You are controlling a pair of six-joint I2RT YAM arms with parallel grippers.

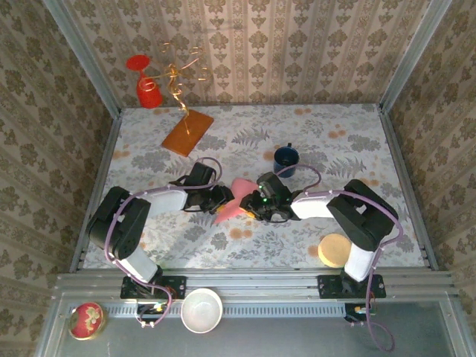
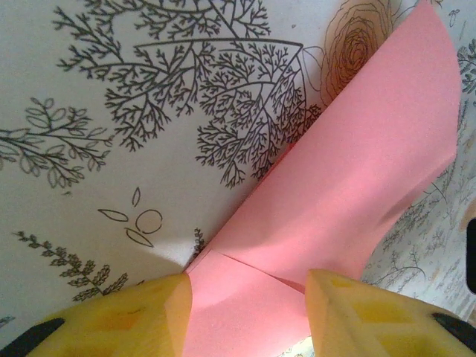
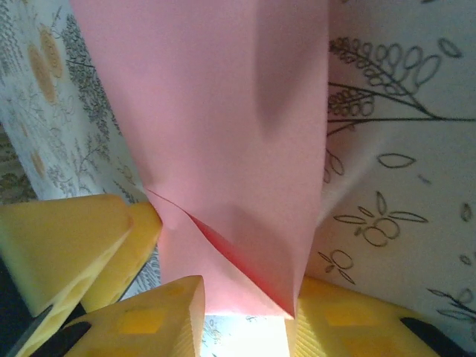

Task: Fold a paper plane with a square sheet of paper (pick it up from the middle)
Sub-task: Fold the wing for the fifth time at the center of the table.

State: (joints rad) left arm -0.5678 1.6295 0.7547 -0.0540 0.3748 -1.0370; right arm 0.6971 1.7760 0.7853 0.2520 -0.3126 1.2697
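The pink sheet of paper (image 1: 233, 199) hangs creased and bowed just above the table's middle, between my two grippers. My left gripper (image 1: 222, 199) comes at it from the left. In the left wrist view the sheet (image 2: 349, 171) spans the whole gap of that gripper (image 2: 249, 316), and both yellow fingers (image 2: 141, 316) press its edges. My right gripper (image 1: 257, 202) meets it from the right. In the right wrist view the sheet (image 3: 223, 111) shows a folded flap with a red inside, caught between that gripper's (image 3: 245, 320) fingers. A left-gripper finger (image 3: 74, 230) stands close by.
A dark blue mug (image 1: 285, 158) stands just behind the right gripper. An orange-brown board (image 1: 187, 132) with gold wire lies at the back left, beside a red cup (image 1: 147, 89). A round tan disc (image 1: 335, 250) sits near the right base. A white bowl (image 1: 201, 309) rests on the front rail.
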